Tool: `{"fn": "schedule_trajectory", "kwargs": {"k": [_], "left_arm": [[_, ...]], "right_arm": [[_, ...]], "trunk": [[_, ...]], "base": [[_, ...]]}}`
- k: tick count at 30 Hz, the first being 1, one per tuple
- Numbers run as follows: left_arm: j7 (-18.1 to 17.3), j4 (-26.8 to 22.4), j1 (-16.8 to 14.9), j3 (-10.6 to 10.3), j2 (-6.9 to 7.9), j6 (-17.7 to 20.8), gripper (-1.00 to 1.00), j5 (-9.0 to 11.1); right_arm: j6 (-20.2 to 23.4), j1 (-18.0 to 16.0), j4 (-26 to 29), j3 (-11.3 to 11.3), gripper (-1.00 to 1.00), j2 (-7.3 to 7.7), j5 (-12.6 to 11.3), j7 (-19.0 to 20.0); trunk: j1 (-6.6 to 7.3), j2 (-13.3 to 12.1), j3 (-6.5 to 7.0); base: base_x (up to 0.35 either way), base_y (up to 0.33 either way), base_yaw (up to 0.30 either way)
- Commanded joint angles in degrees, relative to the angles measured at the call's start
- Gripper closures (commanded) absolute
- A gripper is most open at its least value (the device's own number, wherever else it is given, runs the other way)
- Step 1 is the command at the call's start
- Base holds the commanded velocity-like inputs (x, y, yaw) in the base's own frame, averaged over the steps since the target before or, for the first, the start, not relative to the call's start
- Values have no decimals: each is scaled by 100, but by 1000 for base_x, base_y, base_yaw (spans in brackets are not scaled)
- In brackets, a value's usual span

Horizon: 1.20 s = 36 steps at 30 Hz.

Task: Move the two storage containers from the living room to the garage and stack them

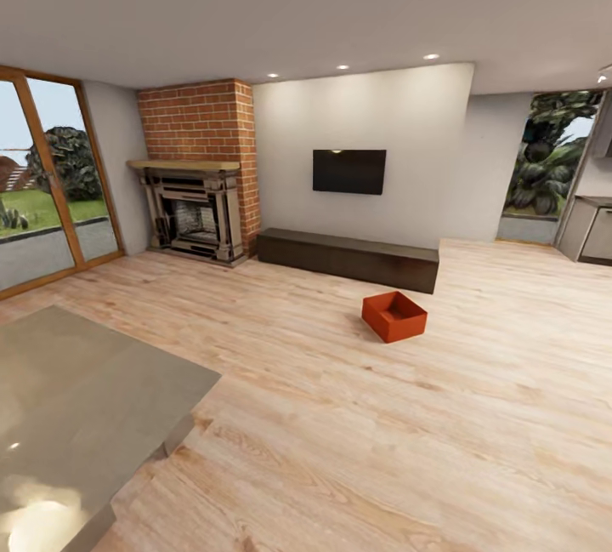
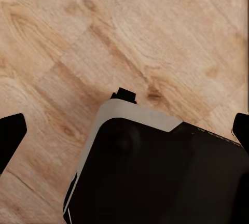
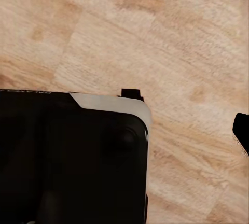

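— So, where does the storage container [image 1: 394, 315] sit?

— One orange-red bin rests on the light wood-plank floor [image 1: 357, 416] of the living room, out in the open, just in front of the long dark low bench [image 1: 348, 258] that runs along the far wall. It stands upright, turned at an angle to the bench, its open top showing an empty inside. A second bin cannot be made out from the head view.

— What surrounds it?

— A black television [image 1: 348, 171] hangs on the pale wall above the bench. To the left stands a red brick chimney [image 1: 204, 122] with a dark fireplace [image 1: 194, 216] below it, and further left a wood-framed glass door [image 1: 47, 186] looks onto grass. A grey table [image 1: 81, 403] fills the near left corner.

— And the pincers?

— The left wrist view shows two dark fingertips [image 2: 11, 137] at opposite edges, well apart, with nothing between them but planks and the robot's dark base [image 2: 155, 177] below: the left gripper [image 2: 124, 136] is spread wide and empty. The right wrist view shows one dark fingertip [image 3: 241, 130] at the edge; whether that pincer is spread or closed cannot be told.
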<state>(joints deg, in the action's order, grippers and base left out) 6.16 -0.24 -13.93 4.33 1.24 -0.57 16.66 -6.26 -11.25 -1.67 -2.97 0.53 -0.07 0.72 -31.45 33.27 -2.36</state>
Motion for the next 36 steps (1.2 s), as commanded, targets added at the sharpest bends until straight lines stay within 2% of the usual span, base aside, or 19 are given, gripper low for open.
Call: {"fn": "schedule_trajectory", "kwargs": {"k": [1, 14, 25, 36], "left_arm": [[8, -1, -4, 41, -1, -5, -100, 4], [9, -2, -4, 41, -1, -5, -100, 4], [8, -2, -5, 41, -1, -5, -100, 4], [8, 1, -4, 41, 7, -2, -100, 4]], "right_arm": [[-33, -10, -18, -28, -100, 2, -3, 7], [-38, -14, -16, -7, -100, -2, -52, 12], [-7, -9, -17, -10, -100, 0, -31, 16], [-30, -10, -18, -44, -100, 16, 49, 12]], "trunk": [[-5, 9, -11], [-5, 9, -10], [-5, 9, 1], [-5, 9, 1]], "base": [[319, 0, 0], [318, -43, -4], [307, -115, -201], [311, -53, -26]]}}
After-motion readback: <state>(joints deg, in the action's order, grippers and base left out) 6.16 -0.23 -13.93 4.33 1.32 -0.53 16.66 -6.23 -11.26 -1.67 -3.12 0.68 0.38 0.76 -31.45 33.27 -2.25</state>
